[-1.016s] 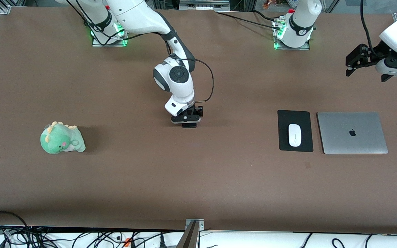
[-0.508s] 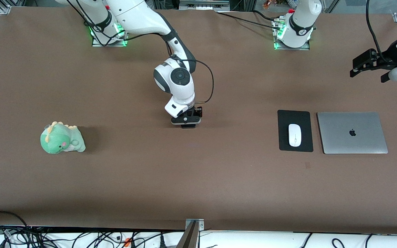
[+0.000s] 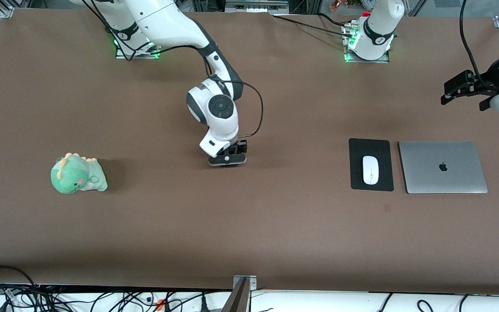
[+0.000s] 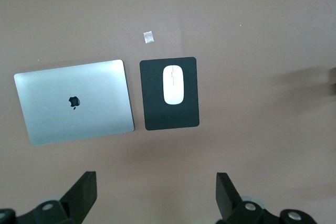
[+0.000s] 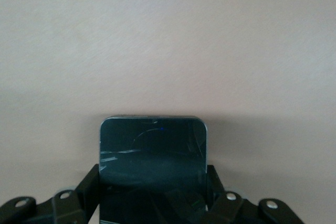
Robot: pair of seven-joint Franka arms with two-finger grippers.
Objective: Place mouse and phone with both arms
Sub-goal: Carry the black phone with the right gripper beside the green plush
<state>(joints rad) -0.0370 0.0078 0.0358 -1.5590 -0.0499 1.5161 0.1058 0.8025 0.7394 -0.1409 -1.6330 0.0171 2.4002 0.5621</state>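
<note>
The black phone (image 5: pixel 152 156) sits between the fingers of my right gripper (image 5: pixel 153 187), which is shut on its two long sides. In the front view this gripper (image 3: pixel 228 159) points down, low over the middle of the table, and the hand hides the phone. The white mouse (image 3: pixel 370 170) lies on a black mouse pad (image 3: pixel 371 146) toward the left arm's end. It also shows in the left wrist view (image 4: pixel 174 84). My left gripper (image 3: pixel 452 90) is open and empty, up in the air at that end; its jaws (image 4: pixel 155 192) are wide apart.
A closed silver laptop (image 3: pixel 442 167) lies beside the mouse pad (image 4: pixel 169 120), toward the left arm's end; it shows in the left wrist view too (image 4: pixel 73 103). A green plush dinosaur (image 3: pixel 77 174) sits toward the right arm's end. A small tape scrap (image 3: pixel 387 208) lies nearer the camera than the pad.
My right gripper has shifted a little toward the right arm's end with the phone in it. My left gripper has drawn back toward the table's end. The mouse has not moved.
</note>
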